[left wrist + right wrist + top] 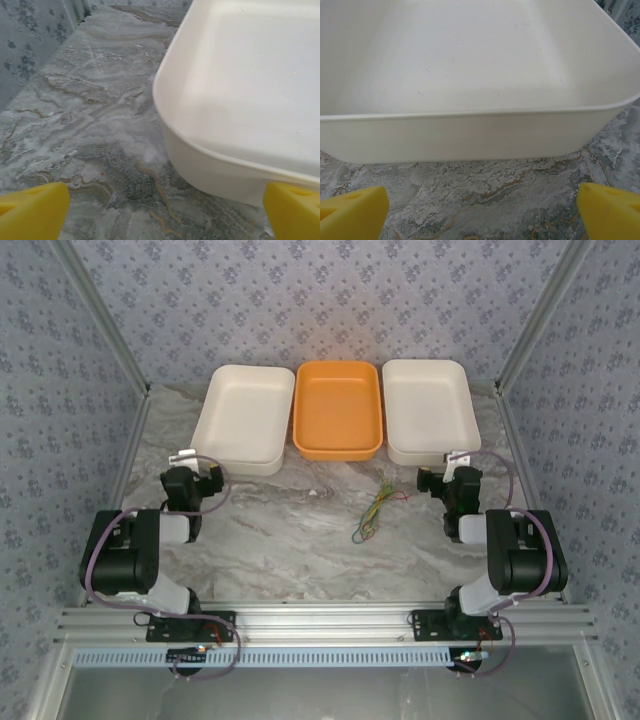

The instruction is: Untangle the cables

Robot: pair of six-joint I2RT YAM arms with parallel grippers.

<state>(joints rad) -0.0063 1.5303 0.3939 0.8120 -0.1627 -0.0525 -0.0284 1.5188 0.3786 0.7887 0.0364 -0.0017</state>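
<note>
Left tool (161, 214) released, jaws wide, at near corner of left cream tray (200, 167). Right tool (480, 212) likewise released, facing right cream tray (470, 136). Cables (374, 510) bunched on tabletop (285, 535), right of centre, untouched. Best: pinch one strand's free end, other tool pinning the bundle.

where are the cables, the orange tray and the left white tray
cables (376, 508), top external view, middle of the tangled bundle
orange tray (338, 405), top external view, bare floor
left white tray (243, 410), top external view, bare floor
</note>
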